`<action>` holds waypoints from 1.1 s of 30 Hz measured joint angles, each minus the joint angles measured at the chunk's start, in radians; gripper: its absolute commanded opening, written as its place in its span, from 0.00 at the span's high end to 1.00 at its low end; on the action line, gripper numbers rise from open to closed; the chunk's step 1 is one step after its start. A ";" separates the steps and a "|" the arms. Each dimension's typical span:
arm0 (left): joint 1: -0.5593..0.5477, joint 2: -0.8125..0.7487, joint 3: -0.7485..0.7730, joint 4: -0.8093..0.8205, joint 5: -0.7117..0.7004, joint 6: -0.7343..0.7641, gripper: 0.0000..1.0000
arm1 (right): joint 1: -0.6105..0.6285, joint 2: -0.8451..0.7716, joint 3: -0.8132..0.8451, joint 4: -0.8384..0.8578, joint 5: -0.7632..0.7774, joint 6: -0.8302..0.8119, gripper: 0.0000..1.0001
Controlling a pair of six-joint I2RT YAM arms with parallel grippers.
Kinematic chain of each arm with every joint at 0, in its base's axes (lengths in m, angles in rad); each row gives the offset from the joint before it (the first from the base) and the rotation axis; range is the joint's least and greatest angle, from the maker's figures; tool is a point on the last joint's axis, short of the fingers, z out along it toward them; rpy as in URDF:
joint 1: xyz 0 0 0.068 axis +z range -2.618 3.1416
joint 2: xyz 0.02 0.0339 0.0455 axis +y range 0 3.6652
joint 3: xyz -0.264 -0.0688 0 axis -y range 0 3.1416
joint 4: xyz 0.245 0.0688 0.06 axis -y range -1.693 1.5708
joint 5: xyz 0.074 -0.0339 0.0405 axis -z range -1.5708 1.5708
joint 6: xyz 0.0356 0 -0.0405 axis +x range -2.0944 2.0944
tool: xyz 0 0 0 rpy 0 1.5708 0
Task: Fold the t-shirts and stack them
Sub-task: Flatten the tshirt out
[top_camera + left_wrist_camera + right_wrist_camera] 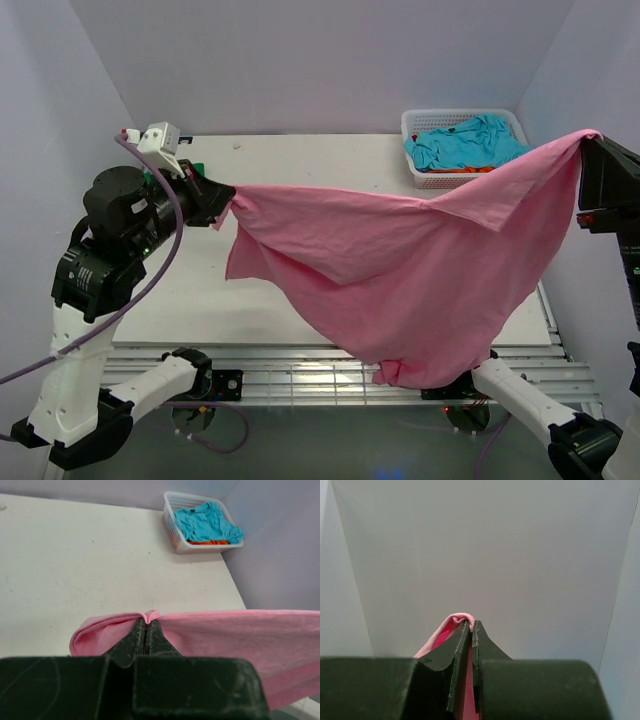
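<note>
The left tool [147, 625] is pinching a small fold of the pink t-shirt [235, 630] between closed jaws, and the cloth is stretching taut to the tool's right over the white desk [75, 565]. Far beyond the tool, to its right, a white mesh basket [169, 525] is holding a turquoise t-shirt [205, 522] lying over an orange t-shirt [212, 542].

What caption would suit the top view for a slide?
Left fingers and right fingers hold a pink t-shirt spread aloft over the table; turquoise shirt in basket.
</note>
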 measured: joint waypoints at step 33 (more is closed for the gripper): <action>0.056 0.965 0.770 0.141 -0.193 0.165 1.00 | -0.051 0.998 0.482 0.097 0.144 -0.098 0.92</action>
